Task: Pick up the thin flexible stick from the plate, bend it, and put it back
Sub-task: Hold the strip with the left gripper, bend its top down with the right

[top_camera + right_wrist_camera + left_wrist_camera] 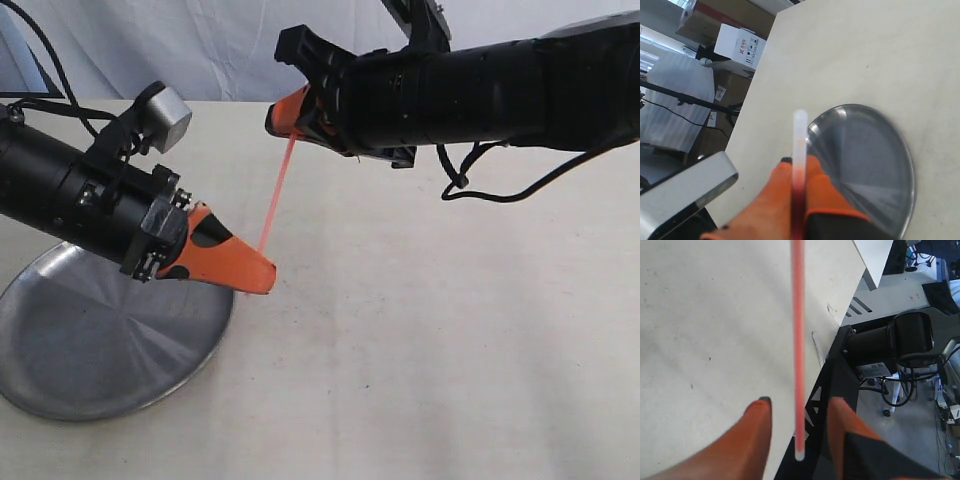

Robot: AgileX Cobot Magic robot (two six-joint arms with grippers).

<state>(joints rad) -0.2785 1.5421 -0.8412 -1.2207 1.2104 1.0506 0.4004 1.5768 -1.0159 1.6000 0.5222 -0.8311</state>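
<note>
Nearest on my pale counter sits the round shiny silver plate. My left tool is apart around the thin red-orange flexible stick, held aloft. Beyond it, the right tool clamps the upper end. The stick looks light and whippy; I'd pinch its 2 ends.

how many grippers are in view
2. The left gripper hangs by the plate, open around the stick's lower end; the right gripper is higher, shut on its upper end.
</note>
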